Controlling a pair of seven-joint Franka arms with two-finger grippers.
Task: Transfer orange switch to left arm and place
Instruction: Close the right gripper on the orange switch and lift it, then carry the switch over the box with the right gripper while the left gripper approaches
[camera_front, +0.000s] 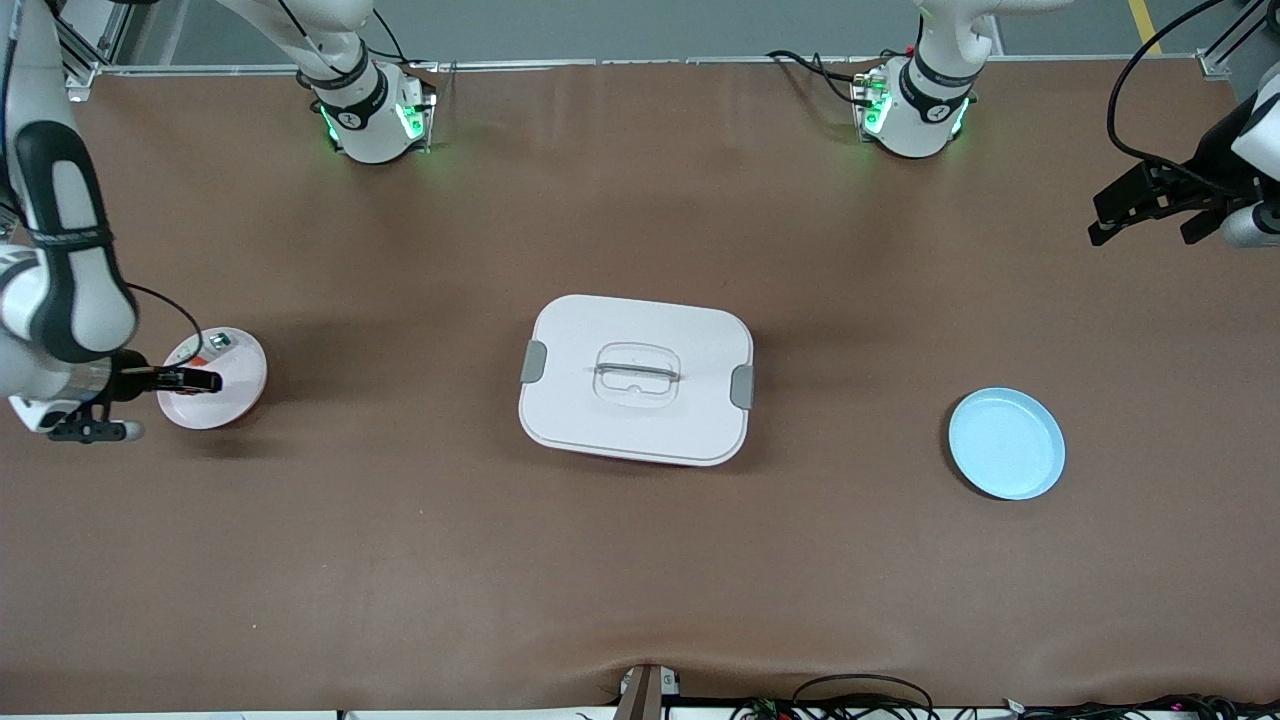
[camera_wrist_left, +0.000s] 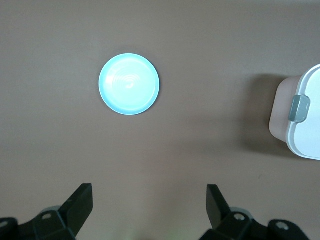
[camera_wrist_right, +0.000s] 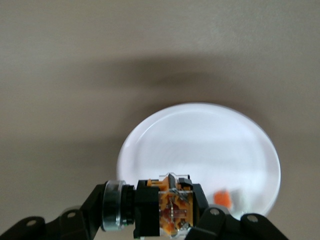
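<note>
No legible text, label, brand, number or sign on anything here.

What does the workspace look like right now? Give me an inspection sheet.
Surface: brown table, bare around the items.
Job's things: switch held over the white plate; box mid-table, lidded; blue plate toward the left arm's end.
Clutter: small whitish part on the white plate.
Grippers: right gripper shut on the switch; left gripper open, waiting above the table.
Cables: bundles along the table's near edge.
Surroundings: grey floor with a yellow stripe beyond the table's far edge.
</note>
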